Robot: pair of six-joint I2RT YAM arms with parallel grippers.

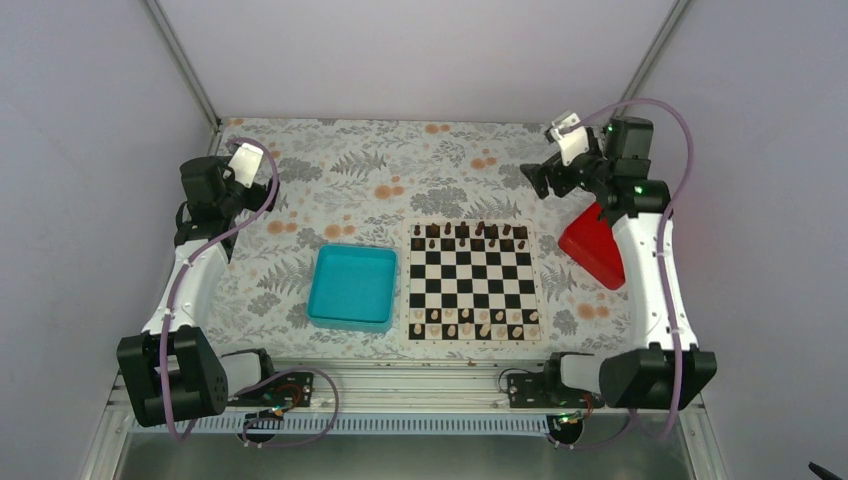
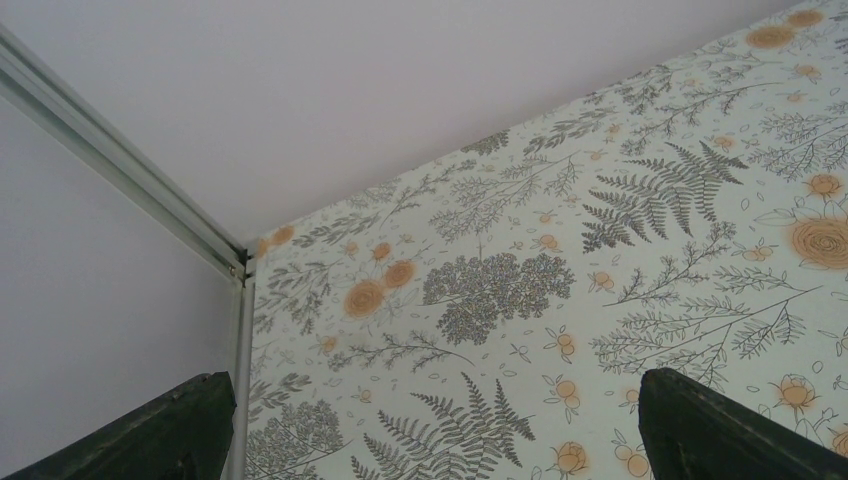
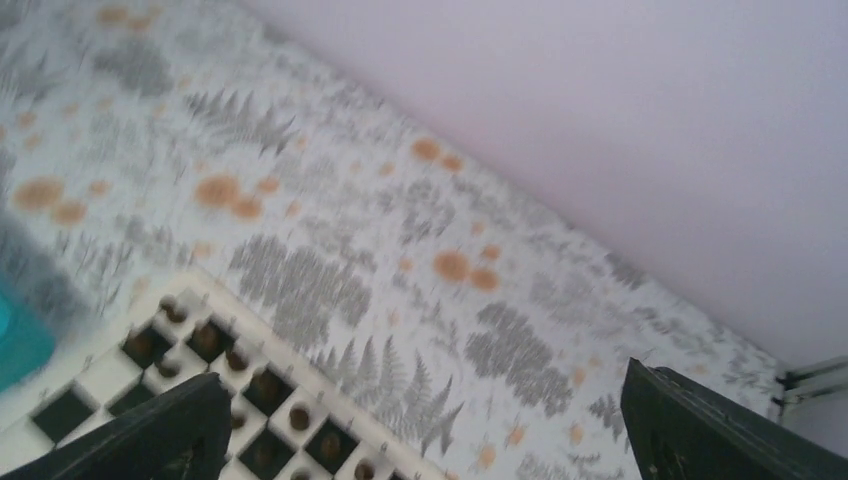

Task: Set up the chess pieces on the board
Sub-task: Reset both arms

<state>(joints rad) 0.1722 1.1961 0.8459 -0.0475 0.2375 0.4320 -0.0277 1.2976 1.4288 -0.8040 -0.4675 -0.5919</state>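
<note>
The chequered board (image 1: 473, 278) lies right of the table's middle. Dark chess pieces (image 1: 470, 232) stand in rows along its far edge; pale pieces line its near edge. In the right wrist view the board's far corner (image 3: 250, 385) shows with several dark pieces (image 3: 208, 340) on it, blurred. My right gripper (image 1: 548, 180) is raised beyond the board's far right corner, open and empty (image 3: 425, 440). My left gripper (image 1: 238, 168) is raised at the far left of the table, open and empty (image 2: 435, 440), over bare floral cloth.
A teal tray (image 1: 352, 288) sits left of the board and looks empty. A red box (image 1: 594, 246) lies tilted right of the board, under my right arm. White walls close the far side; a metal post (image 2: 120, 170) stands at the far left corner.
</note>
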